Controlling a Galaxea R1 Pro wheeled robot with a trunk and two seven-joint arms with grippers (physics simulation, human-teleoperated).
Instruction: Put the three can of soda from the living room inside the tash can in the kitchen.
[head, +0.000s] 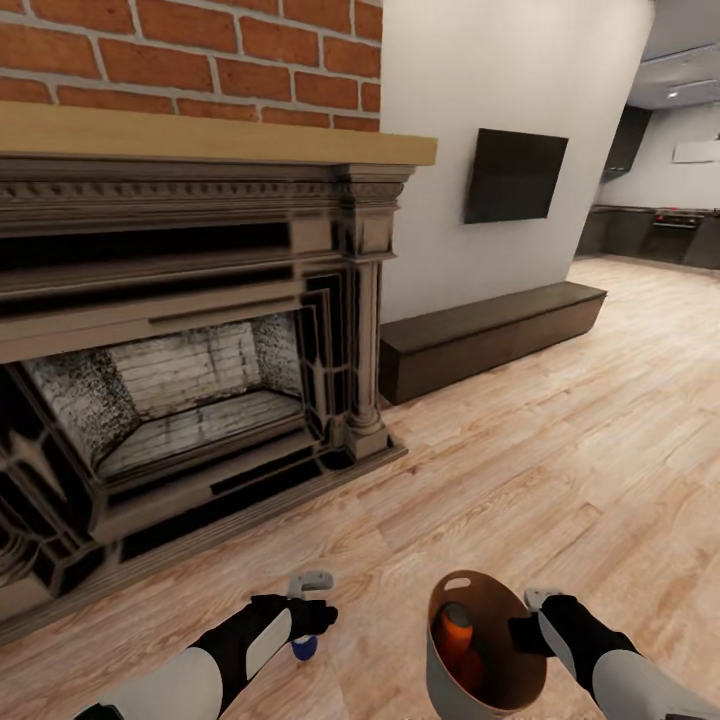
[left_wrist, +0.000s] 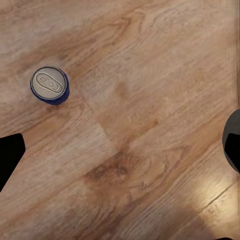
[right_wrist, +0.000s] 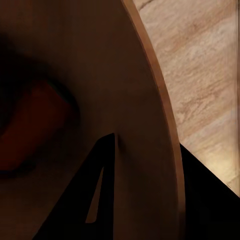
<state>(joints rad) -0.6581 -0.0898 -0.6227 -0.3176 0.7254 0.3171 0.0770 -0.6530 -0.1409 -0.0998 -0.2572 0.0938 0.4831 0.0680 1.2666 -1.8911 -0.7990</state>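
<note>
head view: one trash can (head: 440, 670), brown inside with a pale outer wall, at the lower centre-right of the frame, held at its rim by the right gripper (head: 522, 634). inside it, one orange soda can (head: 457, 634) standing against the left wall (a second orange shape lower down is too dim to count). one blue soda can (head: 304, 648) on the wood floor (head: 560, 470) at lower centre-left, partly hidden under the left gripper (head: 312, 600). fireplace (head: 190, 400) at left, dark bench (head: 490, 335) and black tv (head: 514, 175) at right.

left wrist view: the blue soda can (left_wrist: 50, 85), top up, in the upper left; dark fingers (left_wrist: 9, 155) at the frame's two side edges, wide apart, off the can.

right wrist view: the can's rim (right_wrist: 160, 115) clamped between the two dark fingers (right_wrist: 100, 200), one inside, one outside; an orange blur (right_wrist: 25, 130) at centre left.
</note>
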